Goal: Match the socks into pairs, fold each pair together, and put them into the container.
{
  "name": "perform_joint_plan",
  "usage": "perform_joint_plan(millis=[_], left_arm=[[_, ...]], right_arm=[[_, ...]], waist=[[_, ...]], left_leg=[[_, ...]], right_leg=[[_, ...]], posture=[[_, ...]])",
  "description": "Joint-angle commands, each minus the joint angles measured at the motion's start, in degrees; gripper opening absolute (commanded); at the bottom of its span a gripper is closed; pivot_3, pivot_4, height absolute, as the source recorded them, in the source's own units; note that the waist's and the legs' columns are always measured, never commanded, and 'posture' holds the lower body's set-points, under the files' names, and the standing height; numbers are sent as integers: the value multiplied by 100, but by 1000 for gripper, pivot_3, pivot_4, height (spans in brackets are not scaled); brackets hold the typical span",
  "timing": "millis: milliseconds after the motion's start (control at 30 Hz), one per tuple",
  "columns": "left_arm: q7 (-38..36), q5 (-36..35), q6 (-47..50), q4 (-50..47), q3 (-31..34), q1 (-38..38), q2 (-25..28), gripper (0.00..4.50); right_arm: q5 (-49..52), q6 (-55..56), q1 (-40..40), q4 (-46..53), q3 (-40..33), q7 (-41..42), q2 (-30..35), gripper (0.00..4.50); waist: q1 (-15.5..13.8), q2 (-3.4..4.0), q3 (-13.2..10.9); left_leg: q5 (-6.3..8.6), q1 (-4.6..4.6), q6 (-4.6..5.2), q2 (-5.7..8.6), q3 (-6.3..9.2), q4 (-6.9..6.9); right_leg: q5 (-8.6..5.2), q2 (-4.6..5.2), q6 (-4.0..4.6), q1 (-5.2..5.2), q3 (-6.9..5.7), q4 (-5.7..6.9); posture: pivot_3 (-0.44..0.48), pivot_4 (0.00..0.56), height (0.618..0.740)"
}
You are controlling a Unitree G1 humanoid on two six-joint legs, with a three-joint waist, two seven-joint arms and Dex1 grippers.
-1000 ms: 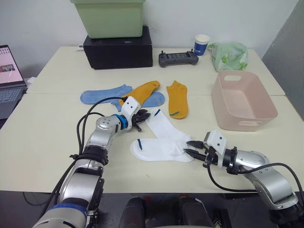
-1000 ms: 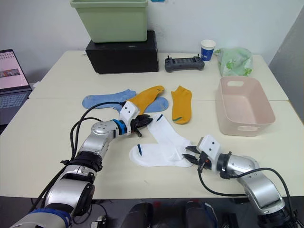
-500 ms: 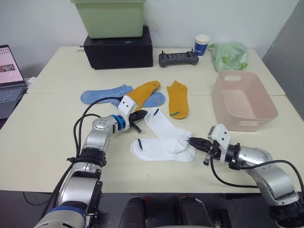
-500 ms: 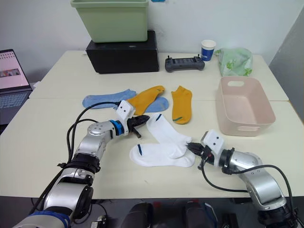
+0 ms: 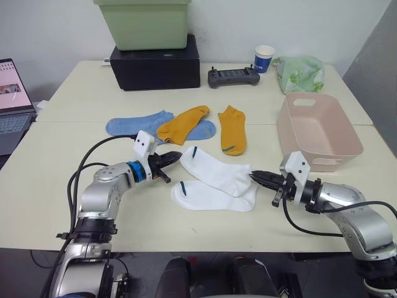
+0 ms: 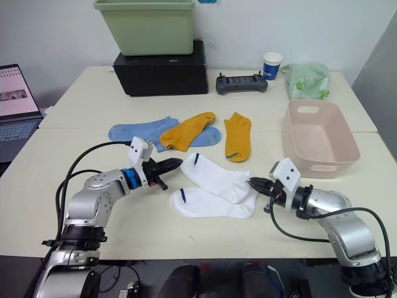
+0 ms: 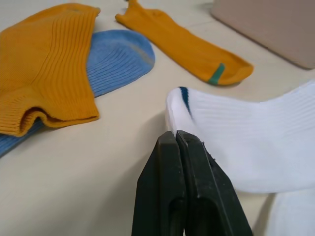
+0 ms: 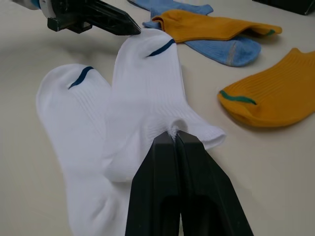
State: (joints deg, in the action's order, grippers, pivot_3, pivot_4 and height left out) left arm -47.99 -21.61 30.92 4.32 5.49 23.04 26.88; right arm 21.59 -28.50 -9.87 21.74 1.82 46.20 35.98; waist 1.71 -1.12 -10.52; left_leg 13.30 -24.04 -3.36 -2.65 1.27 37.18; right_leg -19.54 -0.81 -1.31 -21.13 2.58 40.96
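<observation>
Both arms have pulled apart since a second ago, so the top white sock (image 5: 214, 176) is now stretched out between them. On the left, the left gripper (image 5: 169, 159) has its fingers squeezed tight on the toe of that sock. On the right, the right gripper (image 5: 260, 177) pinches the cuff end, fingers closed on the cloth. Under it lies the other white sock (image 5: 208, 197), flat on the table (image 5: 56, 186), and the two cross at a slant. To do this step well, I think the arms should keep the sock pulled flat and turn it until it lies right on top of its twin, edges lined up, before letting go. If one side slips, the sock will bunch up. Farther back on the table wait two blue socks (image 5: 138, 123) and two orange socks (image 5: 233, 129), not yet paired. Up at the back sits a green bin (image 5: 142, 23) on a black box (image 5: 155, 66); what is in the bin cannot be seen. On the right, the pink container (image 5: 316, 131) has nothing in it yet.
</observation>
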Motion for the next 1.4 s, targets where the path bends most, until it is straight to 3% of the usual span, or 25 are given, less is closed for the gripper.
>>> perform_joint_plan(millis=[33, 300, 533, 567, 667, 900, 967, 1167, 1367, 1400], left_arm=[[271, -427, 395, -999, 317, -353, 28, 0], [1241, -1069, 946, -2344, 792, -1319, -389, 0], [1579, -936, 732, -2607, 522, -1897, -625, 0], [1588, -891, 665, -2566, 494, -1919, -635, 0], [1576, -992, 595, -2437, 626, -1931, -624, 600], [1426, -880, 369, -2016, 852, -1720, -163, 2754], [1276, -750, 265, -1654, 713, -1492, -5, 3361], [975, -513, 251, -746, 266, -786, 120, 3361], [767, -156, 75, -108, -185, -364, 113, 3361], [726, -136, 47, -60, -223, -334, 103, 3190]], right_arm=[[2, 308, -358, -344, -55, 333, 134, 22], [-430, 1067, -1256, -1707, 328, 853, 21, 22], [-677, 1271, -1597, -2576, 486, 1046, -68, 22], [-692, 1293, -1596, -2617, 461, 1046, -70, 229], [-480, 959, -1540, -2524, 197, 929, -54, 1048], [252, -482, -1233, -2038, -536, 205, -254, 3383], [448, -982, -1192, -1861, -598, -131, -497, 3396], [860, -2320, -1226, -1541, -638, -845, -968, 3396], [980, -2879, -1420, -1538, -601, -1215, -1179, 3396], [1044, -2903, -1466, -1572, -644, -1244, -1261, 3396]], waist=[[1, 0, 0], [16, 0, 0], [-15, 0, 0], [-15, 0, 0], [-9, 0, 0], [-7, 0, 0], [-6, 0, 0], [-4, 1, 1], [5, 1, 0], [7, 1, 1]], left_leg=[[0, 0, 0, -1, 0, 0], [0, 4, 0, -4, 2, -1], [0, 6, 0, -1, 1, -1], [0, 6, 0, 1, 0, -1], [0, 7, 0, 2, -3, -1], [0, 7, 0, -2, 0, -4], [0, 8, 0, -1, 0, -4], [0, 5, 0, 1, -5, -7], [0, 5, 0, 1, -5, -8], [0, 5, 0, 1, -6, -8]], right_leg=[[0, 0, 0, 0, 1, 0], [0, 1, 0, 1, 7, -1], [0, 6, 1, 6, 8, -4], [0, 7, 1, 6, 9, -3], [0, 8, 1, 6, 10, -4], [0, 8, 1, 6, 9, -3], [0, 8, 1, 6, 9, -3], [0, 2, 1, 2, 4, -4], [0, 1, 1, -1, 4, -3], [0, 0, 1, -3, 5, -2]], posture=[[0, 150, 740], [0, 150, 740], [0, 150, 740], [0, 150, 740], [0, 150, 740], [0, 150, 740], [0, 150, 740], [0, 150, 740], [0, 150, 740], [0, 150, 740]])
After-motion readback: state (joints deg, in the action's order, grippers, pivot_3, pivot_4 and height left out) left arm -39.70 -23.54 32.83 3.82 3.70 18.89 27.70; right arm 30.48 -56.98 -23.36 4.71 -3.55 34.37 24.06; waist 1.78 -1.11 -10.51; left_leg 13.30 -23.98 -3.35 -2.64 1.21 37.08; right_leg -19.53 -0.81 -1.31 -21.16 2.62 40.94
